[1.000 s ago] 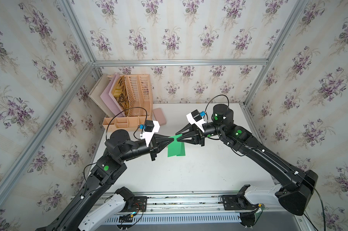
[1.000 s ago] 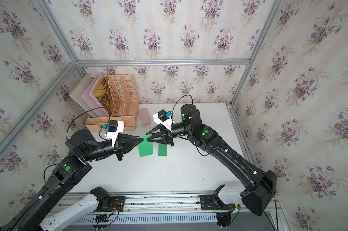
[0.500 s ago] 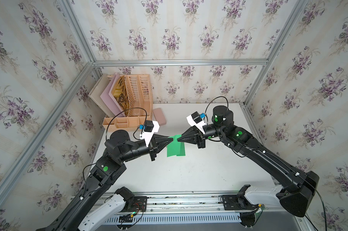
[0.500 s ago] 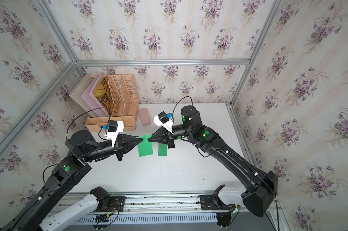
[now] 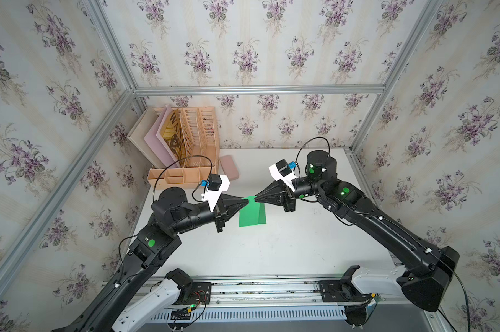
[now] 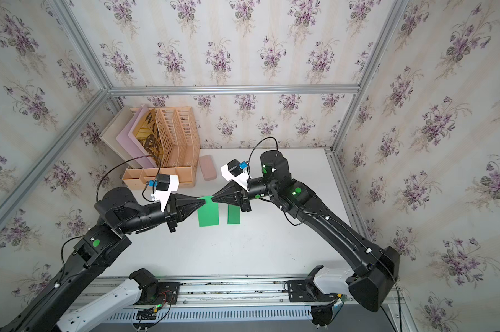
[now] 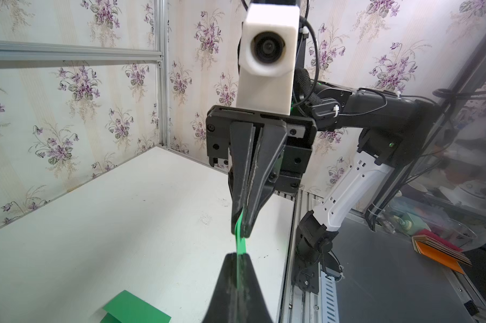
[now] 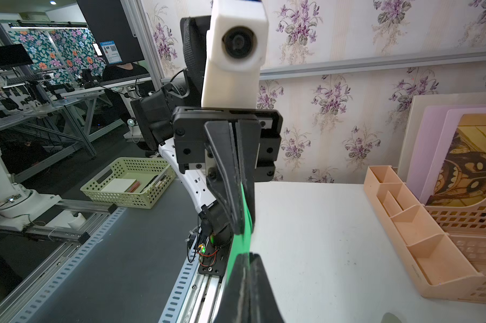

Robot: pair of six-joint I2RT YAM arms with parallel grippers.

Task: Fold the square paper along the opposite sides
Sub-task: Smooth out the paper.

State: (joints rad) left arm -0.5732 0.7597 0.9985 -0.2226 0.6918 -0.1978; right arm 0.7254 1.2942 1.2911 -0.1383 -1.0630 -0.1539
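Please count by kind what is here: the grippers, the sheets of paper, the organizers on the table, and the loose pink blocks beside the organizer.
grippers: 2, the left gripper and the right gripper
green paper: 1
peach file organizer: 1
pink block: 1
Total: 5

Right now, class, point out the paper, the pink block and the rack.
paper (image 5: 248,214): in a top view, its green face.
pink block (image 5: 229,171): in a top view, middle of its top.
rack (image 5: 205,135): in a top view, its lattice wall.
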